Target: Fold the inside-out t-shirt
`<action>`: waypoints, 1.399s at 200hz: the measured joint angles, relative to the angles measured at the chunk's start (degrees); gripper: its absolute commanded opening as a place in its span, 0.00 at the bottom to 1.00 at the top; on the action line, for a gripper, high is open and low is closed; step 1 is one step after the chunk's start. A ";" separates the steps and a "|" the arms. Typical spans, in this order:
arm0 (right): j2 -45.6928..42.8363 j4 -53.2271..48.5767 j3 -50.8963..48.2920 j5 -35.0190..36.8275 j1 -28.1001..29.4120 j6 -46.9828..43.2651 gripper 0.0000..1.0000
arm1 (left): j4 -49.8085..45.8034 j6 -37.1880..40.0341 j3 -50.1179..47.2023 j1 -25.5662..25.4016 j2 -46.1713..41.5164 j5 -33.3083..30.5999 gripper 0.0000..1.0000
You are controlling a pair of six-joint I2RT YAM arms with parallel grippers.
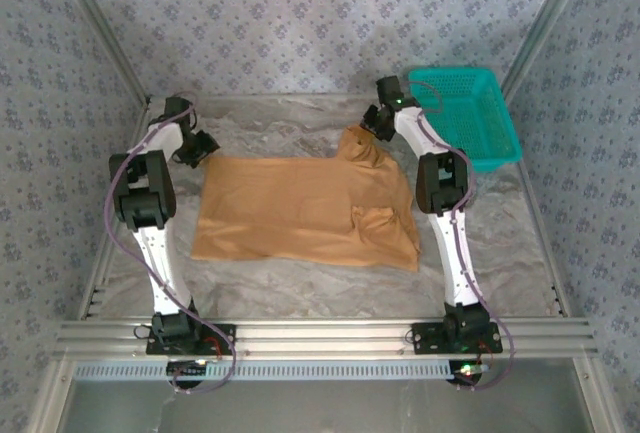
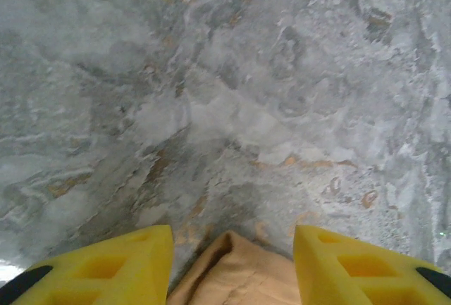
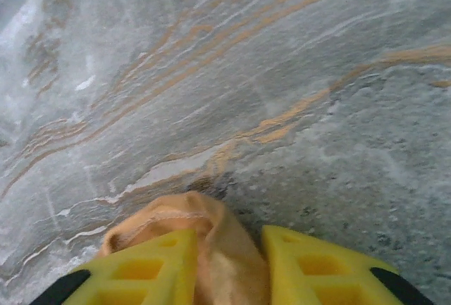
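Spreading over the grey marbled table (image 1: 300, 288), the plain tan cloth t-shirt (image 1: 290, 208) has one far corner between the closing jaws of the right gripper (image 3: 229, 263); the other is straddled by the parted jaws of the left gripper (image 2: 232, 252).

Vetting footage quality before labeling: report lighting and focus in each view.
Top external: even, diffuse light, a faint shadow along the t-shirt edge, mild haze. Left wrist: table soft and smeary, yellow fingers blurred up close. Right wrist: table streaks readable, cloth fold slightly soft.
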 measured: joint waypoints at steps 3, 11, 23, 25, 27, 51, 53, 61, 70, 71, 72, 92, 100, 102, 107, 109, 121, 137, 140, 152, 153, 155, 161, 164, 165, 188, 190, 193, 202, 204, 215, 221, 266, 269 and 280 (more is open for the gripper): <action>0.04 0.17 0.07 -0.13 -0.07 0.13 0.14 | 0.00 0.00 0.22 0.00 0.20 0.04 0.46; 0.15 0.48 0.22 -0.42 -0.17 0.57 0.12 | 0.02 0.11 0.74 -0.11 0.76 0.15 0.43; 0.28 0.55 0.46 -1.01 -0.26 0.52 0.11 | -0.66 0.17 1.46 -0.09 1.25 0.00 0.42; 0.33 0.55 0.50 -1.03 -0.26 0.55 0.10 | -0.81 0.26 1.57 -0.09 1.27 0.00 0.41; 0.35 0.55 0.61 -1.05 -0.26 0.52 0.10 | -0.85 0.17 1.66 -0.07 1.33 0.00 0.40; 0.50 0.22 1.95 -1.84 -0.20 0.26 0.00 | -2.21 0.37 3.34 -0.02 2.32 0.00 0.22; 0.50 0.22 2.08 -1.90 -0.20 0.24 0.00 | -2.16 0.52 3.54 -0.04 2.45 0.02 0.20; 0.50 0.22 2.58 -2.12 -0.15 -0.02 0.00 | -2.05 0.24 4.26 -0.22 3.17 0.09 0.12; 0.50 0.24 2.95 -2.32 -0.15 -0.20 0.00 | -2.62 0.55 4.79 -0.39 3.52 -0.61 0.02; 0.50 0.22 2.99 -2.34 -0.15 -0.22 0.00 | -2.75 0.92 4.83 -0.37 3.54 -0.72 0.02; 0.50 0.22 3.02 -2.34 -0.15 -0.22 0.00 | -2.84 1.05 4.83 -0.37 3.54 -0.74 0.01; 0.50 0.11 3.10 -2.62 -0.26 -0.81 0.00 | -2.80 1.18 5.11 -0.79 3.72 -0.57 0.00; 0.50 -0.17 3.10 -2.91 -0.39 -1.09 0.00 | -2.78 1.16 5.33 -0.94 3.78 -0.24 0.00; 0.50 -0.26 3.10 -2.93 -0.44 -1.11 0.00 | -2.75 1.16 5.35 -1.01 3.80 -0.11 0.00; 0.50 -0.44 3.10 -3.04 -0.50 -1.29 0.00 | -2.78 1.20 5.49 -1.27 3.89 0.04 0.00; 0.50 -0.46 3.10 -3.08 -0.57 -1.31 0.00 | -2.80 1.22 5.53 -1.40 3.91 0.15 0.00; 0.50 -0.76 3.10 -3.43 -0.90 -1.75 0.00 | -2.91 1.25 5.64 -2.03 3.96 0.31 0.00; 0.44 -1.55 3.10 -3.80 -1.44 -2.69 0.00 | -3.23 1.25 5.99 -2.75 3.96 0.72 0.00; 0.44 -1.75 3.10 -3.87 -1.53 -2.80 0.00 | -3.28 1.25 6.05 -2.82 3.96 0.70 0.00; 0.00 -2.45 3.10 -4.00 -2.01 -3.41 0.00 | -3.45 1.25 6.08 -3.23 3.80 0.90 0.00; -0.02 -2.51 3.08 -4.00 -2.05 -3.48 0.00 | -3.48 1.25 6.08 -3.28 3.80 0.90 0.00; -0.13 -2.69 3.08 -4.00 -2.14 -3.61 0.00 | -3.56 1.25 6.08 -3.32 3.78 0.90 0.00; -0.61 -3.13 3.02 -4.00 -2.36 -3.80 0.00 | -3.72 1.25 6.08 -3.39 3.63 0.87 0.00; -1.09 -3.30 2.93 -4.02 -2.47 -4.04 0.00 | -3.85 1.25 6.08 -3.39 3.45 0.90 0.00; -1.20 -3.30 2.86 -4.00 -2.49 -4.09 0.00 | -3.89 1.25 6.08 -3.39 3.43 0.90 0.00; -6.78 -3.69 -0.85 -4.39 -2.91 -5.90 0.00 | -4.48 1.25 5.68 -3.37 0.98 0.85 0.00; -7.54 -3.72 -1.29 -4.42 -2.93 -6.10 0.00 | -4.50 1.25 5.60 -3.37 0.70 0.85 0.00; -8.50 -3.63 -1.99 -4.55 -2.93 -6.34 0.00 | -4.48 1.25 5.38 -3.34 0.00 0.85 0.00; -12.04 -3.43 -4.44 -4.85 -2.84 -7.15 0.00 | -4.48 1.25 4.72 -3.21 -1.92 0.85 0.00; -12.70 -3.45 -4.87 -4.87 -2.80 -7.21 0.00 | -4.46 1.25 4.50 -3.13 -2.54 0.85 0.00; -17.16 -3.02 -8.37 -5.16 -2.51 -8.04 0.00 | -4.37 1.25 3.26 -2.93 -5.35 0.83 0.00; -20.02 -2.69 -10.80 -5.33 -2.23 -8.66 0.00 | -4.24 1.22 2.38 -2.82 -7.04 0.85 0.00; -40.52 0.90 -33.92 -5.40 0.90 -11.76 0.00 | -0.68 0.37 -8.96 -0.68 -17.77 1.33 0.00; -41.53 0.98 -35.32 -5.42 1.09 -11.87 0.00 | -0.44 0.28 -9.77 -0.55 -18.14 1.40 0.00; -45.22 1.42 -40.24 -5.29 1.77 -11.89 0.00 | 0.15 -0.11 -12.24 0.02 -19.21 1.55 0.00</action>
